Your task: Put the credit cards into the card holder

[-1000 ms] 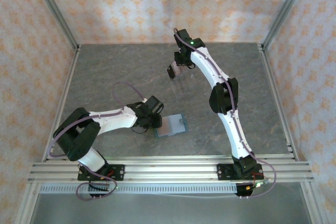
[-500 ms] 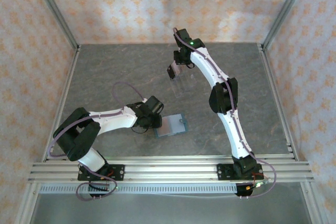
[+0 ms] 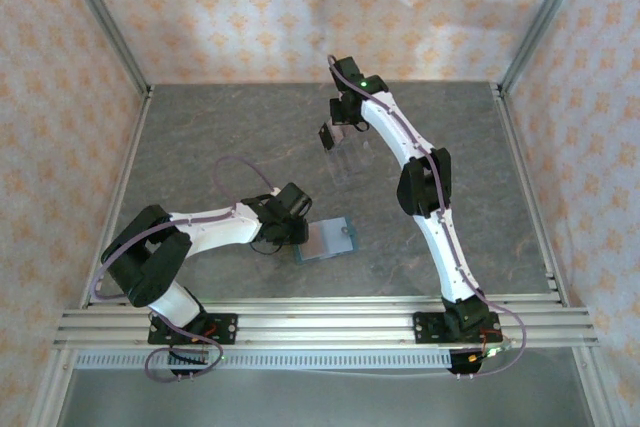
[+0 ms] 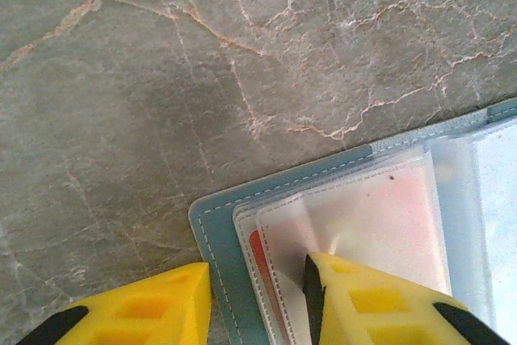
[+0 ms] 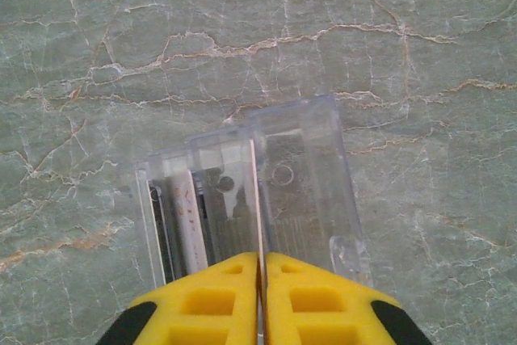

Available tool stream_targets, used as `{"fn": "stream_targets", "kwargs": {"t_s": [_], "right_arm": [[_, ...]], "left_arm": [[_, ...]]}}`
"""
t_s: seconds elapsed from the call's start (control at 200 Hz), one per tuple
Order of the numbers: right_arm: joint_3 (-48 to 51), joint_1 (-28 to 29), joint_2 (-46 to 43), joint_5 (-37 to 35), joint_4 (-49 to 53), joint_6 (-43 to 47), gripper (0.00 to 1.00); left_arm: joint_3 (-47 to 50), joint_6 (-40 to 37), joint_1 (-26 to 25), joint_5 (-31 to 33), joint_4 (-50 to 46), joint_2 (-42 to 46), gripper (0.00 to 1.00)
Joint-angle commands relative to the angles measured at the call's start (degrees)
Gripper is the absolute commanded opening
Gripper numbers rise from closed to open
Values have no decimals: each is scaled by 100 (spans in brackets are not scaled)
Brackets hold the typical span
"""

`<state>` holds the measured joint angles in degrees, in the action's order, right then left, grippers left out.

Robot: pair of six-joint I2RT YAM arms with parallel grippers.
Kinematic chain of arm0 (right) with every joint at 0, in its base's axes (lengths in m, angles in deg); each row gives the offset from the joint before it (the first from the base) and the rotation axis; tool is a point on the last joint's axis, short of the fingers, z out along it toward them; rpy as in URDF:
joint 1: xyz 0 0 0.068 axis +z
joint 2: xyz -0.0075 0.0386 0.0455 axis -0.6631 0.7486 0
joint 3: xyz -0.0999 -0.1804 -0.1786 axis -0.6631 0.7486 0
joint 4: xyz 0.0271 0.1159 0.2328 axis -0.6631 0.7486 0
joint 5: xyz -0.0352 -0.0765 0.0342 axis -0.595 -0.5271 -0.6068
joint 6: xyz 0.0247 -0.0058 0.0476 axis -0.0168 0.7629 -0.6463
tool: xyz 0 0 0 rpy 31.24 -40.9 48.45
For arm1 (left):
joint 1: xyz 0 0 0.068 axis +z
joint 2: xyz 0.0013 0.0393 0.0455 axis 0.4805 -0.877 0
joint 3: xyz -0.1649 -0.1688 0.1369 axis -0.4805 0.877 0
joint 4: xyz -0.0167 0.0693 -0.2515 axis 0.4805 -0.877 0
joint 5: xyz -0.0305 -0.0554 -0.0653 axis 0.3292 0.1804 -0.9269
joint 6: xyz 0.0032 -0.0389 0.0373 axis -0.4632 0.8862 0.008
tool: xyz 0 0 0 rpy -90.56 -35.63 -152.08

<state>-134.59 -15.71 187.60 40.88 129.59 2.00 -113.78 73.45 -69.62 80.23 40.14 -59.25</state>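
Two yellow fingers of your left gripper (image 4: 257, 276) stand apart, straddling a corner of the open card holder (image 4: 212, 228): one is over the bare table (image 4: 121, 119), the other sits on its clear sleeves, where a red card (image 4: 257, 252) shows. Farther right, your right gripper (image 5: 260, 272) is closing on a thin credit card (image 5: 256, 191) standing on edge in the clear tray (image 5: 315, 167).

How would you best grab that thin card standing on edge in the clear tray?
Probably by its top edge, from straight above: the card stands upright in the clear tray, whose walls block its sides. The right hand is closing on it that way.
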Motion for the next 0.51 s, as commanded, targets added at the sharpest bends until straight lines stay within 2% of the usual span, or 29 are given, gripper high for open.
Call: {"fn": "stream_targets", "kwargs": {"t_s": [0.0,0.5], "right_arm": [[-80,-7,35,-55,-11,40,8],[-71,-7,-636,-545,-259,194,1]], "left_arm": [[254,89,-75,56,-94,-314,35],[241,80,-75,62,-138,-236,35]]}}
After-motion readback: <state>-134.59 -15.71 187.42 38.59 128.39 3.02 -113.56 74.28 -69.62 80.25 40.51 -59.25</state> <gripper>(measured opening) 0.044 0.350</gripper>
